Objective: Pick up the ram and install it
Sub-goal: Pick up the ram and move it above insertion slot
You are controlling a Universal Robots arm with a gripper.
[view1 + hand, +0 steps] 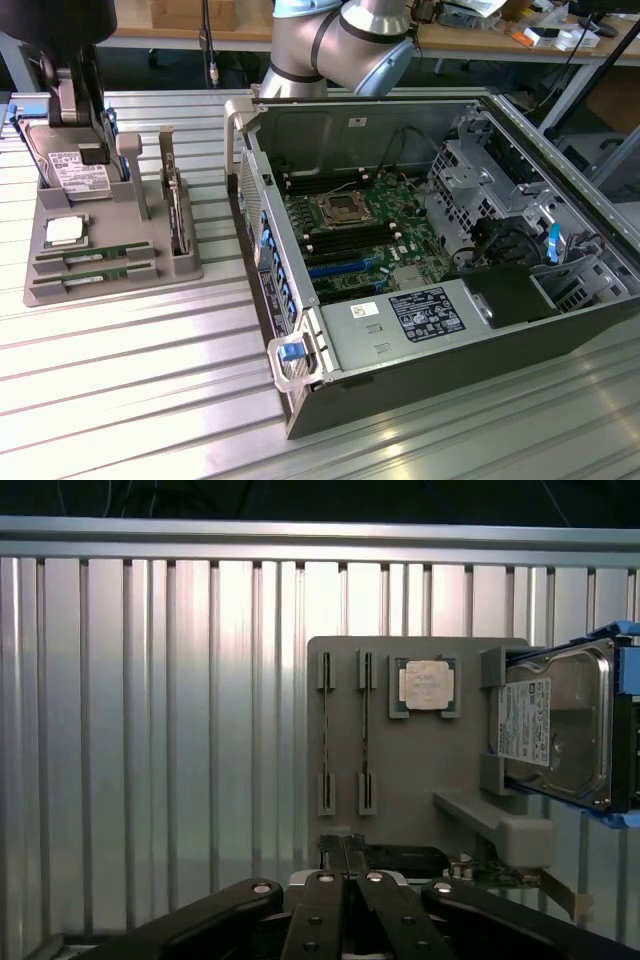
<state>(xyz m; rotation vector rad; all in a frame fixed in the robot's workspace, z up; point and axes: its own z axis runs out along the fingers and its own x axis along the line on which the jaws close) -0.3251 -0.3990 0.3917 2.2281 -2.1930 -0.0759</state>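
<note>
High over the ribbed aluminium table, the black two-fingered claw hangs with its fingers closed together and nothing between them. It is well apart from the grey moulded plastic tray below.

The ram, a long, narrow, thin green memory stick, stands on edge in a slot of that tray. An identical second stick stands just beside it in a parallel slot, and either could serve. Neither has been lifted.

The likely trouble is the tight spacing. A finger coming down off-centre could strike the neighbouring stick or the slot posts, and a thin board gripped askew could bind in its slot or slip. Loose cables lie over the green motherboard and could snag a carried stick.

By count there are:
- two memory sticks
- one small square silver processor chip
- one silver hard drive with a white label
- one dark expansion card standing upright in the tray
- one open grey computer case, close beside the tray
</note>
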